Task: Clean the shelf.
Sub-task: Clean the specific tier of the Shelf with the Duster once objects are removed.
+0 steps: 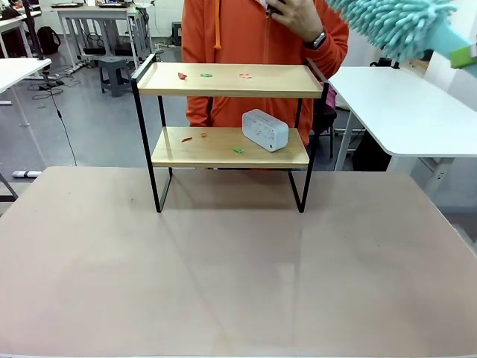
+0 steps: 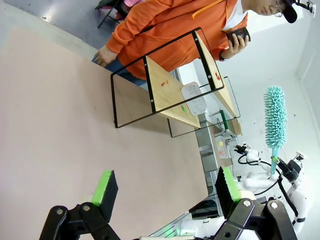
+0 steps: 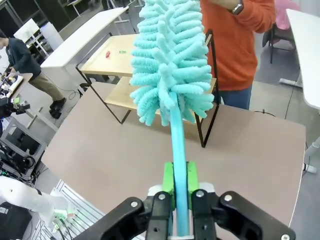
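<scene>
- Near the table's far edge, centred, the shelf stands upright, with open tabletop in front.
- Red and green scraps lie on both boards; a white box sits near the lower board's right end.
- The right gripper pinches a teal duster's handle, high to the right of the shelf.
- The left gripper, jaws spread, hovers over the tabletop.
</scene>
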Robot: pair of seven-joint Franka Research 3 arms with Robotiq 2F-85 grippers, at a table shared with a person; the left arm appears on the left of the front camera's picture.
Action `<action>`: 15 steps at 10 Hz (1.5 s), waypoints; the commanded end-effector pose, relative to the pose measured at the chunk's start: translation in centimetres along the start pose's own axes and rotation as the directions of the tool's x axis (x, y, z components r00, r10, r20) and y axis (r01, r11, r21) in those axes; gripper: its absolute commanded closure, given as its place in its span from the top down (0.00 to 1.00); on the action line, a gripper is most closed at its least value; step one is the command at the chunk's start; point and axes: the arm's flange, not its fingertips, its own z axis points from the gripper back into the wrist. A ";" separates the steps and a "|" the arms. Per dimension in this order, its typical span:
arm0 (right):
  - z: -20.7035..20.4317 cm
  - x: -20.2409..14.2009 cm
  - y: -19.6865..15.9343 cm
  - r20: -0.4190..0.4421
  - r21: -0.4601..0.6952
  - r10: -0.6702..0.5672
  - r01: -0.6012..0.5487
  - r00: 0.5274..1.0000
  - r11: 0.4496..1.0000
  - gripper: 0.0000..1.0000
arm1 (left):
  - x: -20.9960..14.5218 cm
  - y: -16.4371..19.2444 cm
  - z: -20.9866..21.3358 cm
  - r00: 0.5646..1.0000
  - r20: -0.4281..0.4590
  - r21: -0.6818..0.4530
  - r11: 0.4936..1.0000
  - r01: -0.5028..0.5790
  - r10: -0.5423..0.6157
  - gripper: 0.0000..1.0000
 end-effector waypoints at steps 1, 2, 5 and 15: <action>-1.1 0.4 1.4 0.028 -0.019 0.001 -0.001 1.000 1.000 0.12 | -0.1 0.0 -0.3 1.000 0.014 -0.017 1.000 0.016 -0.016 1.00; -2.0 1.5 2.1 0.026 -0.024 0.018 -0.018 0.999 1.000 0.12 | -0.1 0.0 -0.3 1.000 0.014 -0.017 1.000 0.016 -0.016 1.00; -7.1 5.7 4.2 -0.063 -0.036 0.041 -0.043 0.997 0.998 0.12 | -0.1 0.0 -0.3 1.000 0.014 -0.017 1.000 0.016 -0.016 1.00; -21.0 8.7 8.1 -0.302 -0.114 -0.010 -0.026 0.953 0.993 0.12 | -0.1 0.0 -0.3 1.000 0.014 -0.017 1.000 0.016 -0.016 1.00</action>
